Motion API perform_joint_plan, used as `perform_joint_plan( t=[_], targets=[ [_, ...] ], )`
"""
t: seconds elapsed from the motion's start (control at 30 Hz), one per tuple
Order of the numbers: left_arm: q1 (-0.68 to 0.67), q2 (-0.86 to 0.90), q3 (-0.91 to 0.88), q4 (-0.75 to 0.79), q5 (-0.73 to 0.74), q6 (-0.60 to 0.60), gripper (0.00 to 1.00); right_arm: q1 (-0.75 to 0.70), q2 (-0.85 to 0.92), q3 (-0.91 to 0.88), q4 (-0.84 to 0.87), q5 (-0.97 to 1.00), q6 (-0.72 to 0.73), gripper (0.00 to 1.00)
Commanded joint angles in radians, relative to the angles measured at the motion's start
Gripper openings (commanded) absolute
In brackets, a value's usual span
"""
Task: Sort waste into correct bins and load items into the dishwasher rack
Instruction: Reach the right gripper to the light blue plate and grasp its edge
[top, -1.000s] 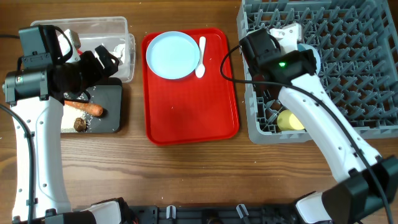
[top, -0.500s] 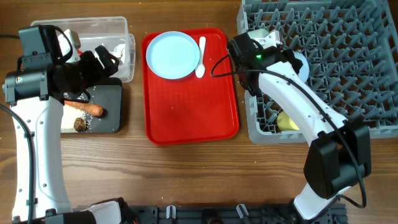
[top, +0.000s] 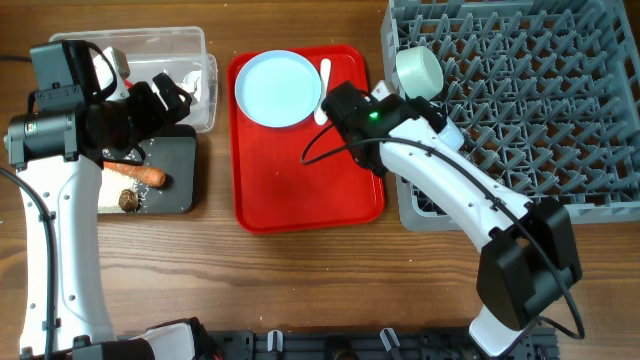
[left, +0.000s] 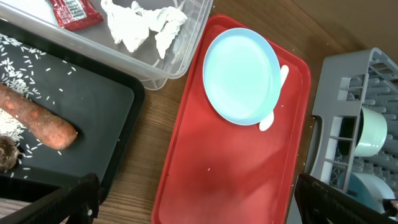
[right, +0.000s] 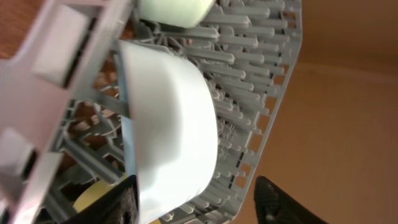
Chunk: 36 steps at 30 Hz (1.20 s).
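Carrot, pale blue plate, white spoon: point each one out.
carrot (left: 38, 119), left wrist view, middle of its body.
pale blue plate (top: 278, 88), overhead view, centre of its face.
white spoon (top: 325, 74), overhead view, on its handle.

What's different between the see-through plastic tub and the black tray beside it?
The clear plastic rectangular tub is deep; the black rectangular tray is opaque and shallow. The tub holds a red snack wrapper and crumpled white paper; the tray holds an orange carrot, white grains and a brown lump. Both are rectangular, side by side.
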Motion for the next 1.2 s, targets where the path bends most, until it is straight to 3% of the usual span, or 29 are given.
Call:
perform_joint_plan(
  t=[0.0, 0.13, 0.23, 0.3, 0.4, 0.47, 0.6, 0.7, 0.8, 1.0, 1.17],
  targets=[
    [0.005, 0.006, 0.008, 0.003, -0.005, -0.009, 1.0, 0.013, 0.014, -0.001, 0.0, -0.015, -0.015, 0.67],
    [0.005, 0.006, 0.008, 0.002, -0.005, -0.008, 1.0, 0.012, 0.013, 0.054, 0.002, -0.011, 0.04, 0.79],
    [0.005, 0.006, 0.008, 0.002, -0.005, -0.008, 1.0, 0.009, 0.013, 0.232, 0.016, -0.048, 0.06, 0.85],
    [0.005, 0.006, 0.008, 0.003, -0.005, -0.009, 1.0, 0.01, 0.013, 0.37, 0.026, -0.249, 0.035, 0.9],
    [0.005, 0.006, 0.008, 0.002, -0.005, -0.008, 1.0, 0.01, 0.01, 0.443, 0.132, -0.786, 0.003, 0.91],
    [0.005, 0.006, 0.008, 0.002, -0.005, -0.009, 1.0, -0.006, 0.031, 0.428, 0.265, -0.979, 0.066, 0.86],
    [0.005, 0.006, 0.008, 0.002, -0.005, -0.009, 1.0, -0.018, 0.193, 0.417, 0.478, -0.975, 0.381, 0.82],
    [0.005, 0.006, 0.008, 0.003, -0.005, -0.008, 1.0, -0.018, 0.351, 0.417, 0.533, -0.976, 0.581, 0.78],
    [0.005, 0.006, 0.008, 0.002, -0.005, -0.009, 1.0, -0.017, 0.457, 0.416, 0.507, -0.977, 0.695, 0.65],
    [0.005, 0.006, 0.008, 0.003, -0.005, -0.009, 1.0, -0.017, 0.492, 0.39, 0.48, -0.968, 0.775, 0.52],
    [0.005, 0.006, 0.008, 0.003, -0.005, -0.009, 1.0, -0.017, 0.553, 0.364, 0.507, -0.971, 0.797, 0.48]
  ],
)
